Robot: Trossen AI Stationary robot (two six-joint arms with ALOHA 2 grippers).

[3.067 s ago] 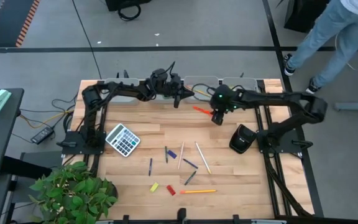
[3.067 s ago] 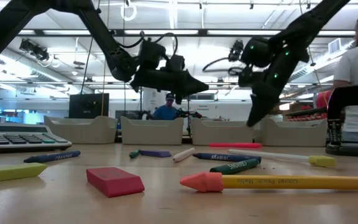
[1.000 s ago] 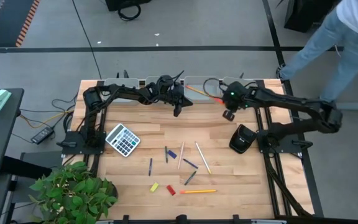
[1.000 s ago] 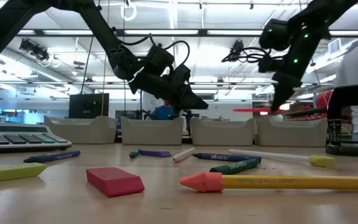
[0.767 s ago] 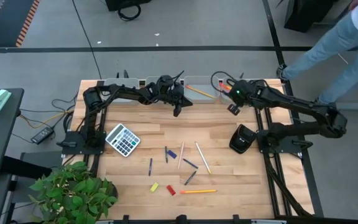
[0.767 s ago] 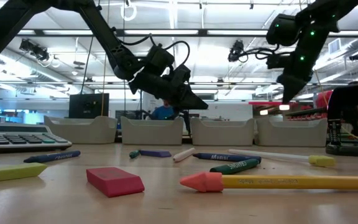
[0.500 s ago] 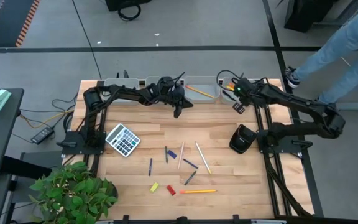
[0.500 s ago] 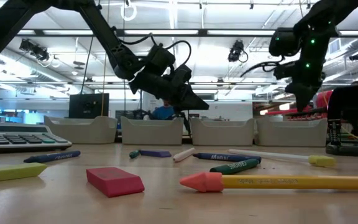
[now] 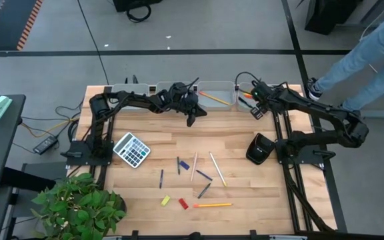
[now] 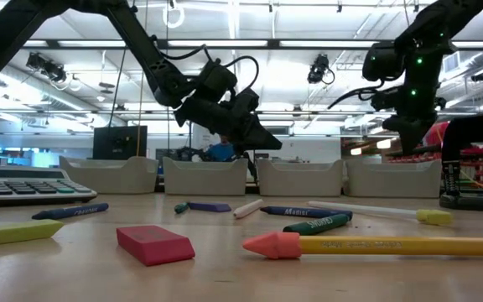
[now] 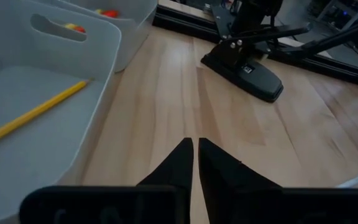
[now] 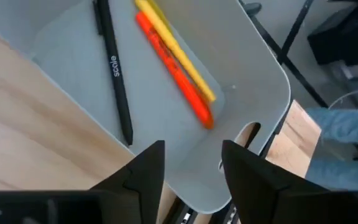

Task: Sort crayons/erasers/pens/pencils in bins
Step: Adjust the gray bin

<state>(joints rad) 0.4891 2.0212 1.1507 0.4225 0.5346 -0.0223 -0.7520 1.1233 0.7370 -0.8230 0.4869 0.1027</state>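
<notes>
A: What has changed at the right gripper [image 9: 257, 112]?
B: A second ago it carried an orange crayon toward the back of the table. Now its fingers stand apart and hold nothing, above the rightmost bin [image 12: 253, 93]. The orange crayon [image 12: 173, 68] lies in that bin, touching a yellow crayon [image 12: 176, 53], with 1 black pen [image 12: 114, 68] beside them.

A: And the left gripper [image 9: 191, 120]?
B: Hardly moved. Its fingers [image 11: 173, 168] are clenched together on nothing, over bare wood just in front of the bin that holds 1 yellow pencil [image 11: 33, 115].

A: How many bins in all?
B: 4 light-grey bins [image 10: 208, 176] in a row along the far edge.

A: What is left on the table [image 9: 245, 200]?
B: 2 erasers near the front, 1 yellow [image 9: 166, 200] and 1 red [image 9: 183, 204]. 1 long orange pencil [image 9: 213, 205] just beside the red one, and 1 pale pencil [image 9: 217, 169] farther back. About 6 shorter crayons or pens lie scattered between them; which is which I cannot tell from above. A grey calculator [image 9: 131, 149] sits at the left.

A: Anyone nearby?
B: 1 person's legs [image 9: 365, 47] beyond the table's right corner.
</notes>
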